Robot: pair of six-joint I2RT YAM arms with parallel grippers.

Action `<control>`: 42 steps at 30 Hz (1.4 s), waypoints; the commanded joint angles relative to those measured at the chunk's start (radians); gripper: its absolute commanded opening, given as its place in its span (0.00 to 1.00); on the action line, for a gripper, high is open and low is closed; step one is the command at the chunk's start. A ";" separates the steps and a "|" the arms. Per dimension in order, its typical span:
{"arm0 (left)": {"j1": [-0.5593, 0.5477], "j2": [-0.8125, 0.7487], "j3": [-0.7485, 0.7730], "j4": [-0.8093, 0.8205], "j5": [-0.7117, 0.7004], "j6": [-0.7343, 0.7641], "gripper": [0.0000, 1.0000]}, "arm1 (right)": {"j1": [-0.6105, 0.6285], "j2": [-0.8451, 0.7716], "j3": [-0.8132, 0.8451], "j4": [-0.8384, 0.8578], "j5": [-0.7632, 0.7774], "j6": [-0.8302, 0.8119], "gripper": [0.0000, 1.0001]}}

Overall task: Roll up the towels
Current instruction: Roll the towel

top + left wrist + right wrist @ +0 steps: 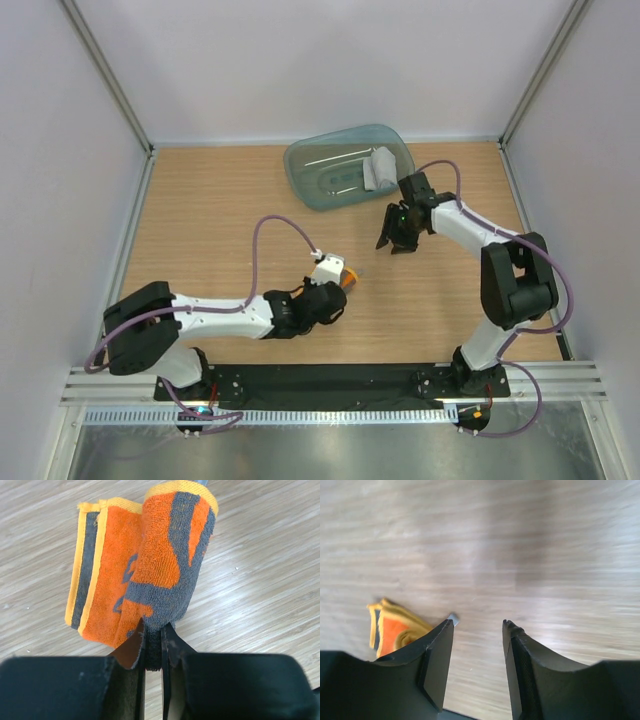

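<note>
Top external shows pale walls [300, 60] around wooden table [220, 200] (orange towel [348, 276] mid-table).

Top external: overhead, whole table [220, 200].
Left wrist: close on orange towel [150, 565].
Right wrist: low; same orange towel [395, 630], 8 o'clock.

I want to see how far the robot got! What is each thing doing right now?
left gripper: shut on the orange towel.
right gripper: open, empty.
orange towel: partly rolled, one edge pinched.
grey towel: bundled up, lying in the teal tray.
teal tray: on the table, far side.
</note>
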 commanded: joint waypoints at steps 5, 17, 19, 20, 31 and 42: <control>0.132 -0.091 -0.034 0.029 0.234 -0.087 0.01 | -0.034 -0.088 0.043 -0.056 0.090 -0.051 0.51; 0.413 -0.052 -0.122 0.093 0.622 -0.338 0.00 | -0.033 -0.307 -0.323 0.378 -0.368 0.033 0.62; 0.471 -0.035 -0.139 0.117 0.682 -0.361 0.00 | -0.022 -0.321 -0.380 0.465 -0.402 0.074 0.64; 0.485 -0.021 -0.146 0.131 0.725 -0.368 0.00 | -0.018 -0.326 -0.396 0.490 -0.407 0.084 0.65; 0.640 0.054 -0.172 0.153 0.897 -0.404 0.01 | 0.136 -0.092 -0.443 0.870 -0.376 0.185 0.69; 0.758 0.161 -0.225 0.268 1.107 -0.436 0.03 | 0.226 0.110 -0.374 0.982 -0.321 0.203 0.61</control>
